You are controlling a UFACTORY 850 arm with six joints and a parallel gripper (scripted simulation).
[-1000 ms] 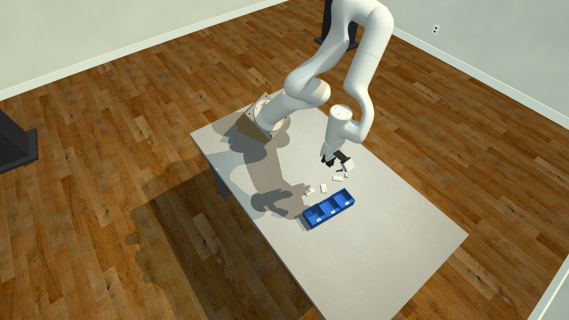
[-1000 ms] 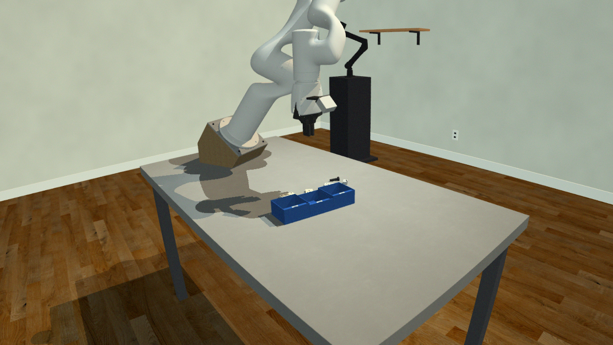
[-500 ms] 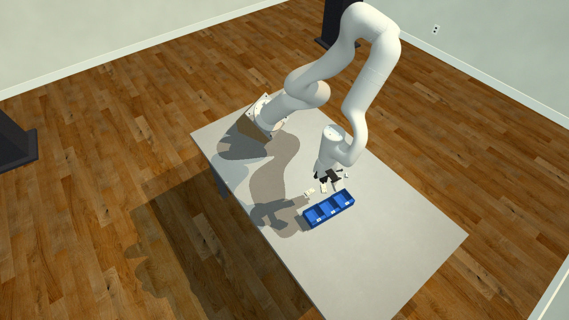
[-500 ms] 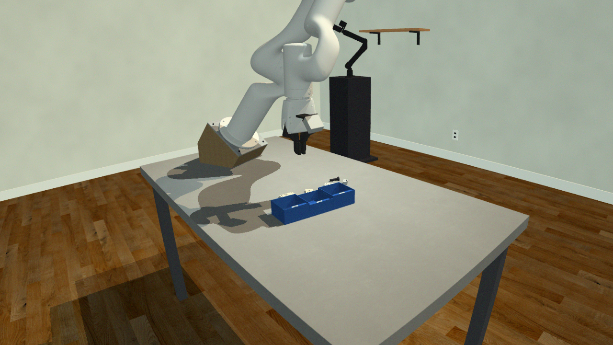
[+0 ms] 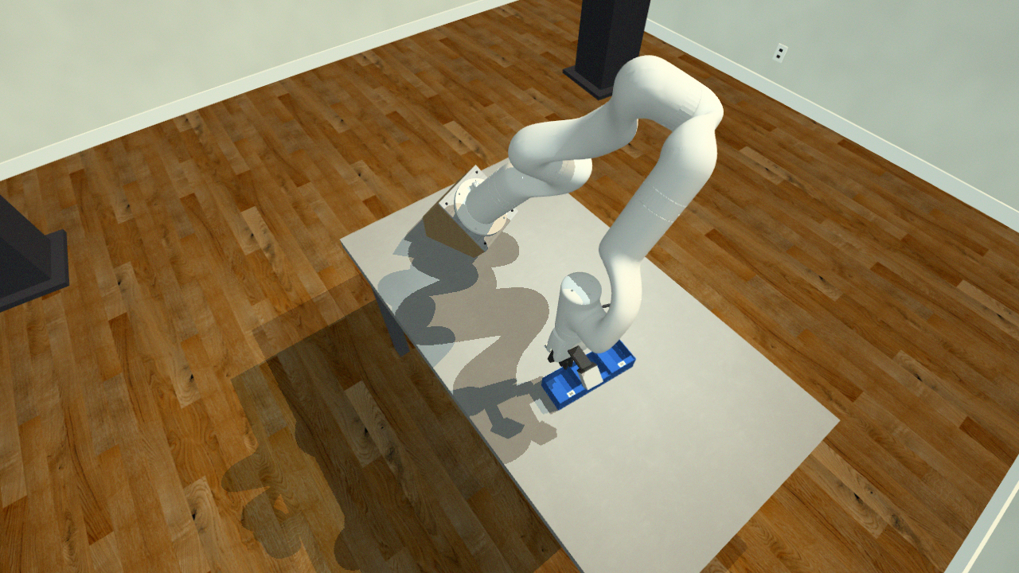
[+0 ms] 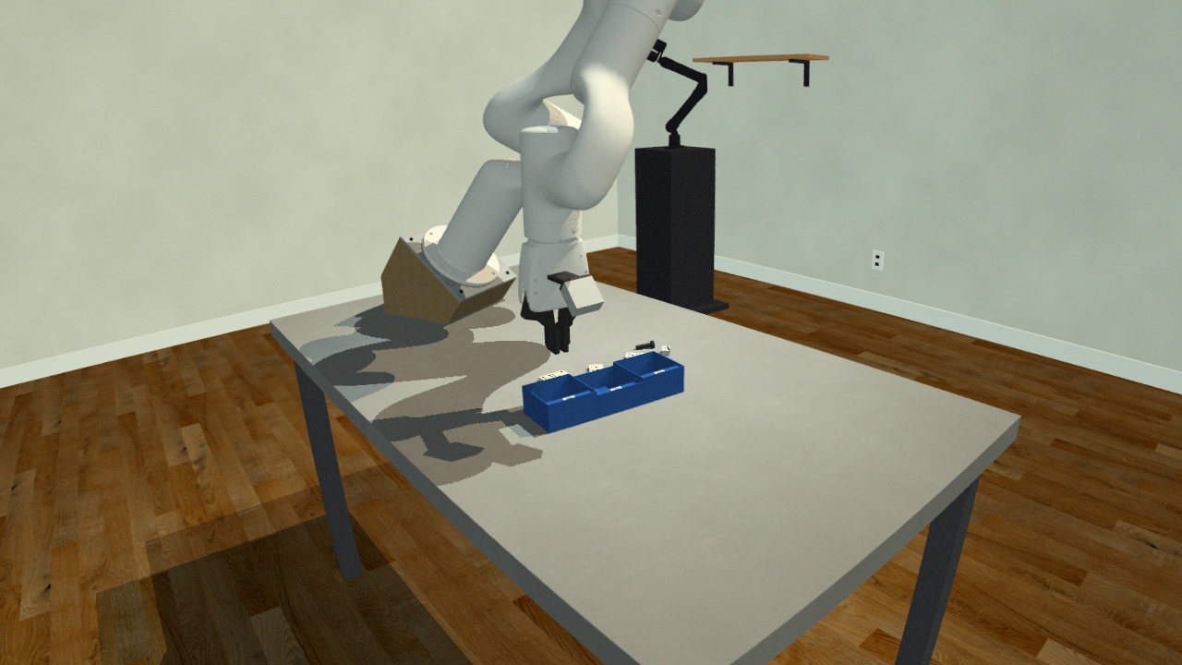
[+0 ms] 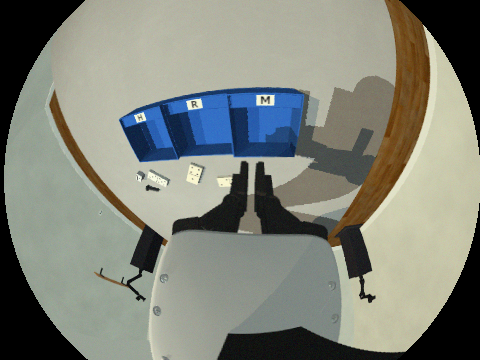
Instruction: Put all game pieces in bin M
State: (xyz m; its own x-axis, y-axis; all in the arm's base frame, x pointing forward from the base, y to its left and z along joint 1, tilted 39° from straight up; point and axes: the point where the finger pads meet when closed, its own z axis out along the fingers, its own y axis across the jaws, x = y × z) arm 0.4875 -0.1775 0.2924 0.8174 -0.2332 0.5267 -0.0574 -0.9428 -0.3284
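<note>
A blue row of three bins [image 6: 607,395] [image 5: 621,361] stands on the table [image 6: 743,496]. Its M bin [image 7: 263,134] [image 6: 560,405] [image 5: 566,390] is the end one beside the arm's shadow. Three white dominoes lie on the table behind the bins: one [image 7: 226,180] [image 6: 551,374] by the M bin, one [image 7: 194,174] [image 6: 593,367] by the middle bin, one [image 7: 158,176] [image 6: 636,354] by the far bin. My gripper [image 7: 251,172] [image 6: 559,347] is partly open and empty. It hangs above the table just behind the M bin, close to the first domino. The arm hides the dominoes in the top view.
A black bolt [image 7: 152,188] [image 6: 645,344] and a small white piece [image 7: 140,175] [image 6: 665,348] lie past the far bin. The middle bin is marked R [image 7: 194,104]. The arm's wedge base [image 6: 421,289] [image 5: 455,228] sits at the table's back end.
</note>
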